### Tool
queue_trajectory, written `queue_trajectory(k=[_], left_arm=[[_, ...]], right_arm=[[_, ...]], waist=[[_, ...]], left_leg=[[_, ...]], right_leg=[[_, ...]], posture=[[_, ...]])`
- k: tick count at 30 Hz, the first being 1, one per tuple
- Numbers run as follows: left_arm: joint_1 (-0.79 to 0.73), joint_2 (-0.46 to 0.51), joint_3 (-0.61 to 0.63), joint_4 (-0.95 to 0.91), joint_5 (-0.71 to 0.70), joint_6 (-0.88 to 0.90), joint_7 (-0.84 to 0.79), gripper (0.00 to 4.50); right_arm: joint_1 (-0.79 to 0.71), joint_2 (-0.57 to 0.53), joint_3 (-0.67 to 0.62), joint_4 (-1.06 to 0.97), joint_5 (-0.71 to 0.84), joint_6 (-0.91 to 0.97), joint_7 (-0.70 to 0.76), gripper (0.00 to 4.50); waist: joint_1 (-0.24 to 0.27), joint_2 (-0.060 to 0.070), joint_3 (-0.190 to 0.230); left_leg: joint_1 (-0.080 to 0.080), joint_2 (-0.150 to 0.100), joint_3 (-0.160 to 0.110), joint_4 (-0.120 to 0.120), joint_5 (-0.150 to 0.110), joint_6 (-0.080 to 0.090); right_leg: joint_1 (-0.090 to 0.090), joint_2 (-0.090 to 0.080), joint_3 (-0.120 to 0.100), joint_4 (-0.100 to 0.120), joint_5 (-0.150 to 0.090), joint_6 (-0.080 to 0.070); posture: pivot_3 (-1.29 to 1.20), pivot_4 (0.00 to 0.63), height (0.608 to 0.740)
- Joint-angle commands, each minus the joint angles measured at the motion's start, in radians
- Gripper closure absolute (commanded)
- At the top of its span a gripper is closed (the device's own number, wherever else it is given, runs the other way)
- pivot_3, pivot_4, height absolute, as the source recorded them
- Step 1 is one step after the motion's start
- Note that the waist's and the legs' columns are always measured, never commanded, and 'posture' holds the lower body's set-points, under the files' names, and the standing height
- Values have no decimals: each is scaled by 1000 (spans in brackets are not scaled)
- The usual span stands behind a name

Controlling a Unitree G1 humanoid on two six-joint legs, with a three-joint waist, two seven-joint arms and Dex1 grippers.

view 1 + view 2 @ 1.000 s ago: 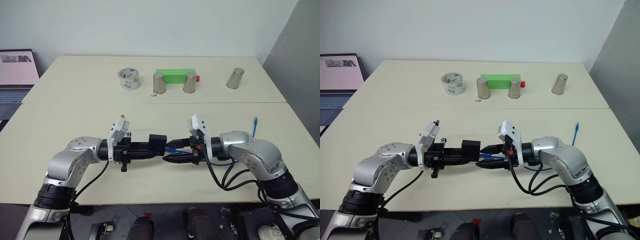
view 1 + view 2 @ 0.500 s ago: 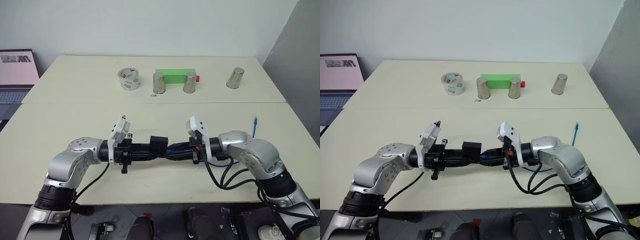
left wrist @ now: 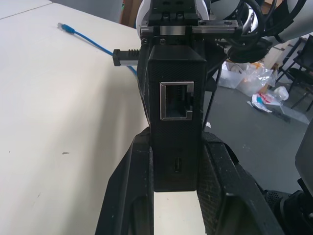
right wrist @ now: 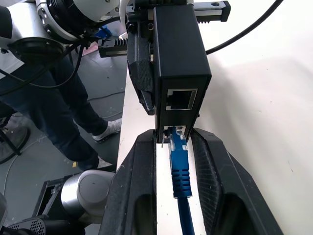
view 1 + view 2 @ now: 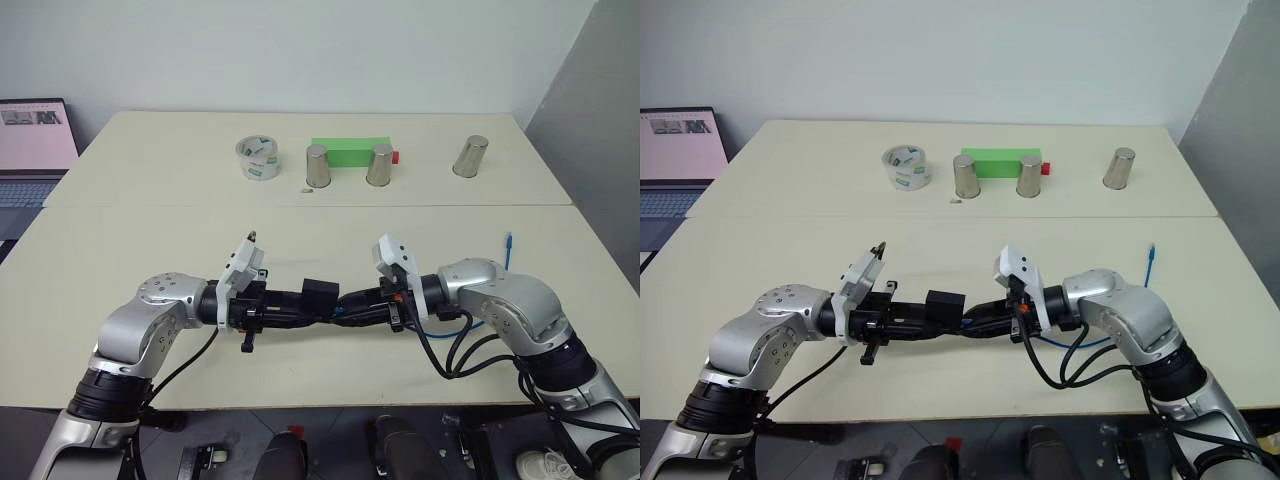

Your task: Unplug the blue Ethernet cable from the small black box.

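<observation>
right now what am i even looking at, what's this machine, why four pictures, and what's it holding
It is a humanoid robot with two arms, each ending in a gripper of two black fingers. Two pictures come from cameras in its head, looking down over the table; the other two come from cameras on its wrists, looking along the fingers.

The left gripper is shut on the small black box, held above the table. The blue Ethernet cable is plugged into the box's lower port, and the right gripper has a finger on either side of the plug. The cable's other end lies on the table.

At the far side stand three metal cups, a tape roll and a green block. A laptop sits beside the table.
</observation>
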Motion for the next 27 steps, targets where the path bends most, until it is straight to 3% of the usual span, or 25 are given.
queue_trajectory(k=[1,21,27], left_arm=[[2,9,15,-15,1,-4,7,3729],[11,4,22,-15,-4,-13,18,3729],[35,-6,102,-27,-81,43,73,3729]], right_arm=[[-14,-2,-18,-47,29,24,13,2358],[-26,8,-41,25,31,45,8,2353],[-16,14,-91,39,46,35,-3,2353]], waist=[[0,0,0],[0,0,0],[0,0,0]], left_leg=[[0,0,0,0,0,0],[0,0,0,0,0,0],[0,0,0,0,0,0]], right_leg=[[0,0,0,0,0,0],[0,0,0,0,0,0],[0,0,0,0,0,0]], posture=[[0,150,740],[0,150,740],[0,150,740]])
